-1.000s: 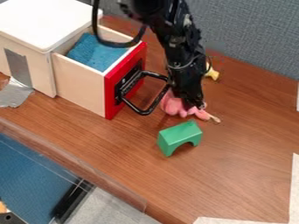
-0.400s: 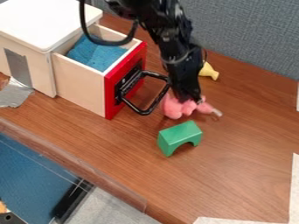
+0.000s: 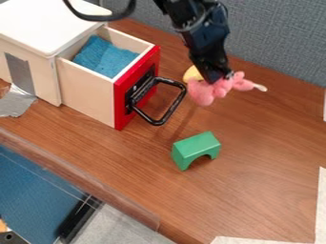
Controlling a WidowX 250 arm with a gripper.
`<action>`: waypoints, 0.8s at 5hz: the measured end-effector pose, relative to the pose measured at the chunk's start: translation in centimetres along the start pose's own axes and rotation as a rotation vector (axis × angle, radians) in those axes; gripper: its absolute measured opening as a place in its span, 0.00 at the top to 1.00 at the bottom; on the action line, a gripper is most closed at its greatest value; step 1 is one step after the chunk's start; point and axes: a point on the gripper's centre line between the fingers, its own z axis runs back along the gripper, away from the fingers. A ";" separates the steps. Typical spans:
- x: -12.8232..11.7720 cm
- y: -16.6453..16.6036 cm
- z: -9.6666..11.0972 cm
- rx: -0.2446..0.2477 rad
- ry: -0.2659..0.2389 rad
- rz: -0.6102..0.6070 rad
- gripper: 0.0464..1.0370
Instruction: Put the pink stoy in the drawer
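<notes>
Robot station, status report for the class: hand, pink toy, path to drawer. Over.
Hand gripping pink toy, held aloft. Drawer open. Red front and black handle possibly in the way.

From here I see the black gripper (image 3: 223, 77) holding the pink toy (image 3: 203, 93) above the wooden table (image 3: 255, 143), a yellow thing (image 3: 192, 73) partly hidden behind. The red-fronted drawer (image 3: 121, 106) stands open, blue cloth (image 3: 105, 55) inside; a green arched block (image 3: 195, 147) sits near its black handle (image 3: 172, 108).

1 block (image 3: 191, 146) right of drawer (image 3: 89, 90)
</notes>
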 end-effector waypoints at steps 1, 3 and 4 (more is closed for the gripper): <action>0.5 0.8 2.8 0.005 -0.057 0.039 0.99; 0.2 3.5 8.3 0.136 -0.098 0.125 0.99; -1.5 5.9 9.6 0.214 -0.072 0.197 0.99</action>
